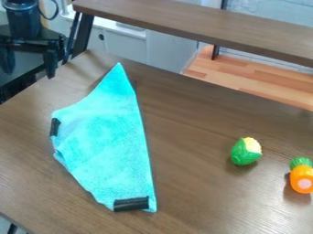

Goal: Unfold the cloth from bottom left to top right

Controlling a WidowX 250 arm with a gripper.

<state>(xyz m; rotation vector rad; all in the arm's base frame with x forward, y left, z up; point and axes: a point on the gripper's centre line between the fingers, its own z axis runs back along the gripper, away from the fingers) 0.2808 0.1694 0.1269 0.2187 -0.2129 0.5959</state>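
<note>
My gripper hangs at the upper left, off the table's left edge, open with its two fingers wide apart and nothing between them. The turquoise cloth lies folded on the left half of the brown table, to the right of and below the gripper, not touching it. One pointed corner aims toward the table's back edge. A black strip sits at the cloth's left edge, and another black strip lies across its bottom end.
A green and yellow toy corn lies to the right of the cloth. Beyond it, near the right edge of the view, is an orange toy carrot with a green top. A raised brown shelf runs behind the table.
</note>
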